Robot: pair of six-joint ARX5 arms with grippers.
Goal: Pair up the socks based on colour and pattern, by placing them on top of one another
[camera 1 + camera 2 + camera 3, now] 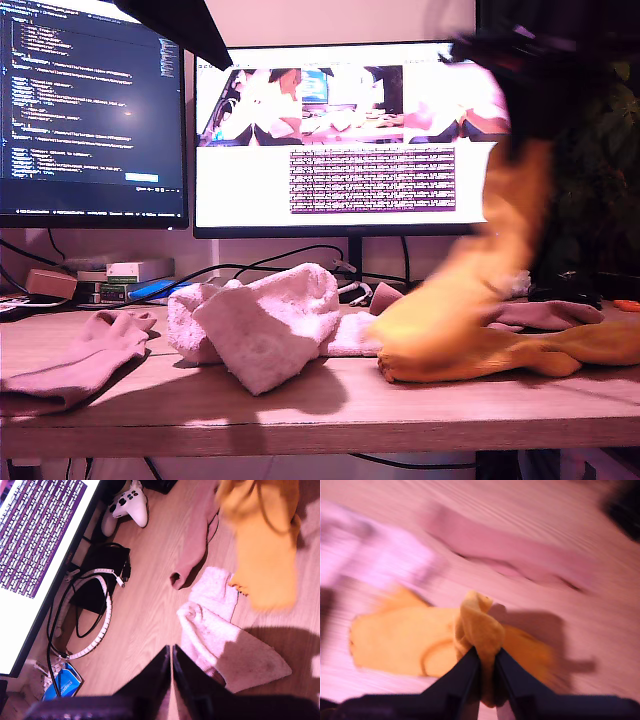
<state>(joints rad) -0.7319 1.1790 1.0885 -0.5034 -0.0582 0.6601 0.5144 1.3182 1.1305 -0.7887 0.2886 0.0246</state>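
**Two orange socks meet, one hanging from the jaws**

The second gripper (487,672) has its jaws clamped on a bunched fold of an orange-yellow ribbed sock (479,627). In the exterior view that sock (515,220) hangs as a blurred streak from the dark gripper (500,50) high on that view's right. Its lower end comes down onto the second orange-yellow sock (520,352), which lies flat on the wooden desk (320,410). The blur hides whether the two lie squarely together.

The first gripper (171,665) hovers above the desk with its jaws drawn narrow, only a thin slit between them and nothing held. Just beyond its tips lies a fluffy white terry sock (220,635), with more white terry beneath it. In the exterior view this shows as a heaped white pile (265,325) in the middle of the desk.

One plain dusty mauve sock (70,365) lies alone at the exterior view's left, well apart from the rest. Another mauve sock (540,315) lies behind the orange pair. The first wrist view shows it (192,545) stretched between a white game controller (127,505) and the white terry.

Behind the socks stand two lit monitors, a dark code screen (90,110) and a bright white one (345,135).
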